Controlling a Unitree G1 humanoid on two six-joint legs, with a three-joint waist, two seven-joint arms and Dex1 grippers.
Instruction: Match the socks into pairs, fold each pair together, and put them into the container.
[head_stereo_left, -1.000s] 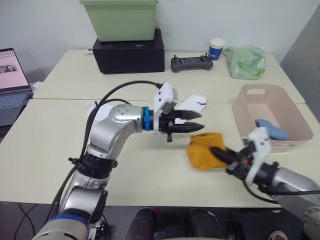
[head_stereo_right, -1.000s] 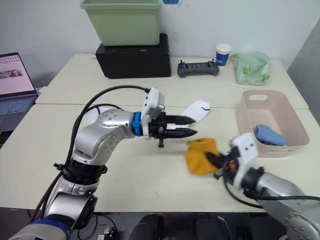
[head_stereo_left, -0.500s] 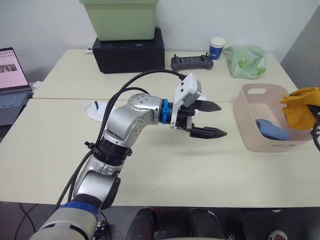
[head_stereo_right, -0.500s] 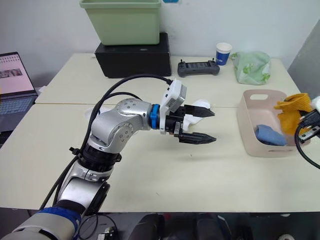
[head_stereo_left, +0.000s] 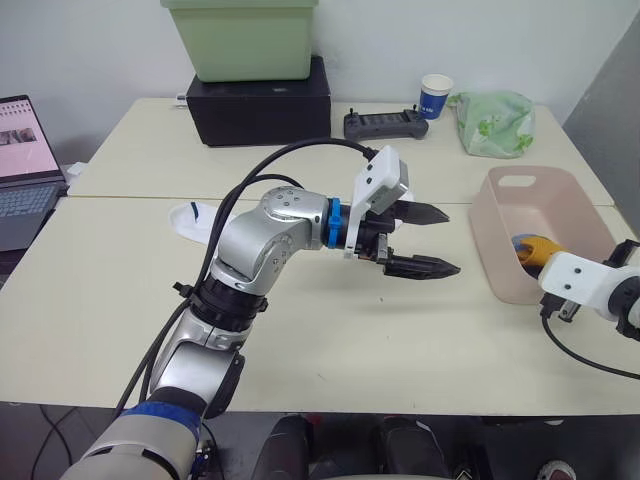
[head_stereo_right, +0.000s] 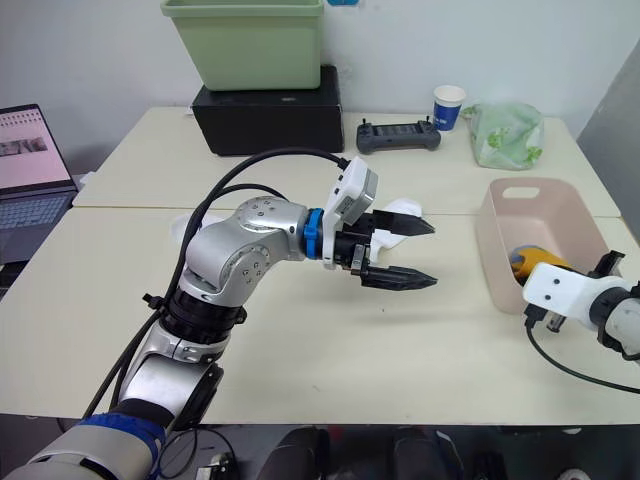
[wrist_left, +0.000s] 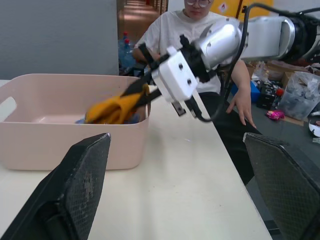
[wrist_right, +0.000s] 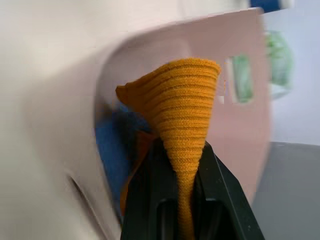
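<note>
- The mustard-orange socks (wrist_right: 176, 115), folded together, sit clamped between the black fingers of the right gripper (wrist_left: 142, 95); the jaws are clenched on the fabric.
- In the right wrist view the bundle's long axis runs along the fingers, narrow at the clamp and flaring to a wider folded end that points into the pale pink basket (head_stereo_left: 497, 250).
- In the left wrist view the bundle hangs over the basket's rim, its free end drooping down inside.
- In the head views an orange patch shows inside the basket at its near left part, just beyond the right arm's white wrist housing (head_stereo_left: 585, 285).
- The light blue socks (wrist_right: 111, 150) lie on the basket floor, beneath and beside the orange bundle.
- The left gripper (head_stereo_left: 425, 240) hovers over the mid-table, fingers spread wide and empty, pointing toward the basket and well apart from it.
- One white sock (head_stereo_right: 400, 212) lies on the table behind the left gripper, partly hidden by it; another white sock (head_stereo_left: 192, 218), with a dark blue mark, lies farther left behind the left arm.
- Along the table's far side: a green plastic tub (head_stereo_left: 240, 38) on a black box (head_stereo_left: 262, 105), a black handheld controller (head_stereo_left: 386, 124), a paper cup (head_stereo_left: 434, 96) and a green-and-white cloth bundle (head_stereo_left: 492, 124).
- An open laptop (head_stereo_left: 24, 170) stands at the left edge.
- A seated person (wrist_left: 200, 35) is in the left wrist view beyond the table.
</note>
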